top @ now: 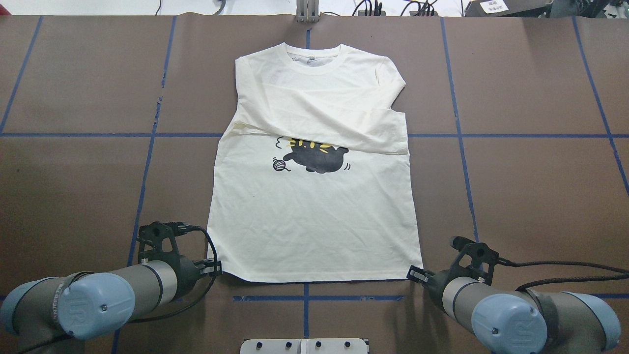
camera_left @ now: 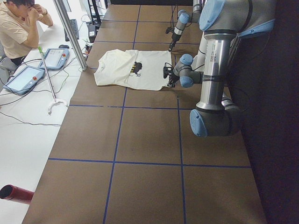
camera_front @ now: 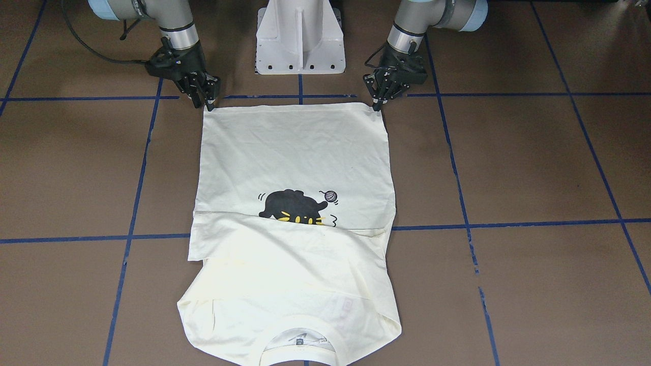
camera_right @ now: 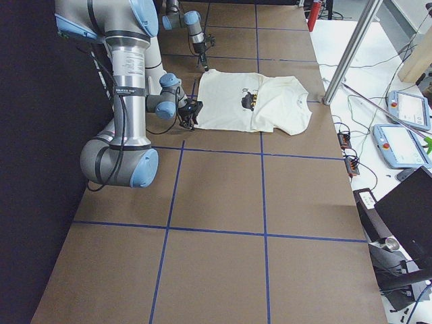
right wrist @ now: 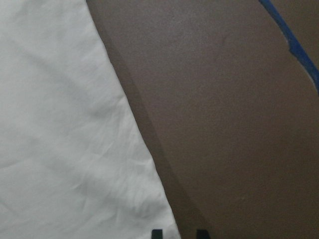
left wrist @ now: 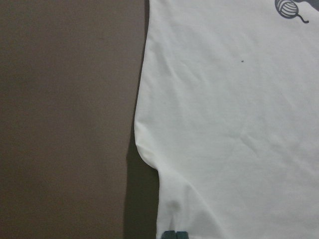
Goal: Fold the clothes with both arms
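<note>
Collar of the shirt (camera_front: pixel 297 152) lies nearest us at 6 o'clock in the front view. Its sleeves are folded across the chest, part-covering the cat print (camera_front: pixel 292 206), w/ the hem toward 12 on the brown table (camera_front: pixel 534 162). At the hem's 1 o'clock corner we see the L gripper (camera_front: pixel 377 105) pinched tight on fabric; at 11 o'clock the R gripper (camera_front: pixel 207 104) has its fingers a narrow gap apart, straddling the corner.

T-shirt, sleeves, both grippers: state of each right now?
T-shirt: flat on the table, print side up, hem toward the robot.
sleeves: folded across the chest, covering the top of the cat print.
left gripper: at its hem corner, shut on the T-shirt.
right gripper: at the other hem corner, tips slightly apart astride the edge, open.
</note>
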Tool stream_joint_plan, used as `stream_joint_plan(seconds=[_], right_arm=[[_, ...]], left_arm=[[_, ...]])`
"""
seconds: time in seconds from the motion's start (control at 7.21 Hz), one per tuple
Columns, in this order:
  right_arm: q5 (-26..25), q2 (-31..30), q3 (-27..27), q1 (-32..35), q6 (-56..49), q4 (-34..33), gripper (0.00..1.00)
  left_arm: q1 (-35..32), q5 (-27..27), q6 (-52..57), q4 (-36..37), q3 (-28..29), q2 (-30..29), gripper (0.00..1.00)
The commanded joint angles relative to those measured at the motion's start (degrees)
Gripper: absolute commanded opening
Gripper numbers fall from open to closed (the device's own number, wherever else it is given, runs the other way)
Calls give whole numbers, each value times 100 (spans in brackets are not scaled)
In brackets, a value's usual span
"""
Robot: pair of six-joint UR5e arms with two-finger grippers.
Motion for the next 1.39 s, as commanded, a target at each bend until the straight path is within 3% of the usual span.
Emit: stream_joint_plan(seconds=[0.0,0.28,0.42,0.97,1.25], right_arm=[[-95,4,-33,-7,1,0,0],[-104,4,202,37,-52,-252,0],[-8,-22,839,55,-69,-960,0],[938,221,3863,45,-69,-3711,0],[1240,748,3686,545,-418,-3963,0]], left_arm=[[-1,13,0,-6,-2,-3,0],[-1,-22,26,11,-132,15,0],[-9,-57,157,151,-621,102,0],[-88,-1319,378,3836,-3924,-169,0],[-553,-1586,839,3984,-3756,-554,0]])
